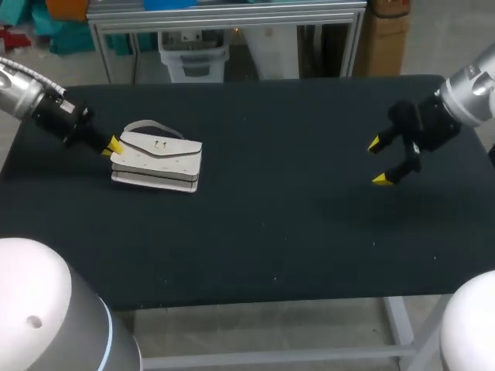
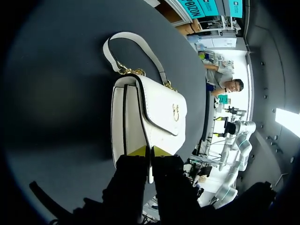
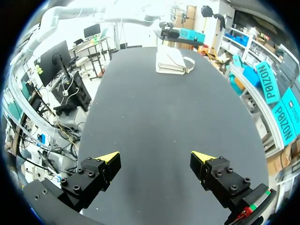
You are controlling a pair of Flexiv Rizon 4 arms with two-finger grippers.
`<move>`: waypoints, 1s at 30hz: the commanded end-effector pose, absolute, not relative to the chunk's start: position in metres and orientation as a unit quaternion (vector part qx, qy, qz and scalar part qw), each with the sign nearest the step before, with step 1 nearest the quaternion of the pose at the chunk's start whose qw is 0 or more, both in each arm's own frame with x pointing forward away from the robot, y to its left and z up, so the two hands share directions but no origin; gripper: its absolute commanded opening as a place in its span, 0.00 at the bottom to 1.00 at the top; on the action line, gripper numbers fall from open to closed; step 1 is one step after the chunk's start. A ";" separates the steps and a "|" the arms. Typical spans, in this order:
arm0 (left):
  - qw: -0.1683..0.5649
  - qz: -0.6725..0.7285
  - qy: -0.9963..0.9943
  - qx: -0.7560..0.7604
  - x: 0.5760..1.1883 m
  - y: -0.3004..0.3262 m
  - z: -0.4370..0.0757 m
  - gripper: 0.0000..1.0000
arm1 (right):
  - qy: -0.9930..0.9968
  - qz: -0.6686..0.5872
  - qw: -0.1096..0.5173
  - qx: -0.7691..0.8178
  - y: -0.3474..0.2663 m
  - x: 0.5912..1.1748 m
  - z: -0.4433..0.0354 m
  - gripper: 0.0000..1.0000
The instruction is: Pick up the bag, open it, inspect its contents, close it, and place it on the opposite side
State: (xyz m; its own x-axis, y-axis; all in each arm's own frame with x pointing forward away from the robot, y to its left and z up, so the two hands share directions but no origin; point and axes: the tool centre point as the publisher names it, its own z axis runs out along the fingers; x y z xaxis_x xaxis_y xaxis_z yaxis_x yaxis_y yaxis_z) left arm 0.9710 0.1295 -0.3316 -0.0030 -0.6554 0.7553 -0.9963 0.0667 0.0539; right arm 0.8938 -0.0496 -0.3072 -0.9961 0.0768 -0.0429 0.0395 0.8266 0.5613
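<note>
Over on the left, the left gripper [image 1: 112, 145] [image 2: 150, 152] is at the near end of the white bag [image 1: 158, 158] [image 2: 154, 117], fingers drawn in narrow and pinching the edge of its front panel between the yellow tips. The bag lies flat on the left of the black table [image 1: 271, 216], flap shut. It carries a small gold clasp [image 2: 176, 111] with no lettering I can make out, and its strap [image 2: 136, 47] loops out behind. Across to the right, the right gripper [image 1: 379, 161] [image 3: 155, 157] hangs over bare tabletop, fingers spread wide, holding nothing, well apart from the bag.
</note>
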 end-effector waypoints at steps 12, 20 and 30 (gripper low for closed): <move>0.202 0.419 -0.577 0.671 0.956 0.066 -0.351 0.00 | 0.955 0.294 0.032 0.030 -0.050 0.894 -0.308 1.00; 0.182 0.422 -0.581 0.671 0.953 0.032 -0.347 0.00 | 0.955 0.294 0.032 0.030 -0.050 0.894 -0.308 1.00; 0.203 0.419 -0.581 0.668 0.940 -0.007 -0.352 0.00 | 0.955 0.294 0.032 0.030 -0.050 0.894 -0.308 1.00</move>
State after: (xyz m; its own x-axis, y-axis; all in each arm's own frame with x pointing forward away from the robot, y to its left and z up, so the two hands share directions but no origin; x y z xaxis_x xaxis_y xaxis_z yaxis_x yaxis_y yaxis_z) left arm 0.9443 0.0015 -0.3478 -0.0330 -0.6154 0.7875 -0.9851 -0.1129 -0.1295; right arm 0.8940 -0.0495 -0.3073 -0.9961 0.0767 -0.0429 0.0395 0.8267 0.5613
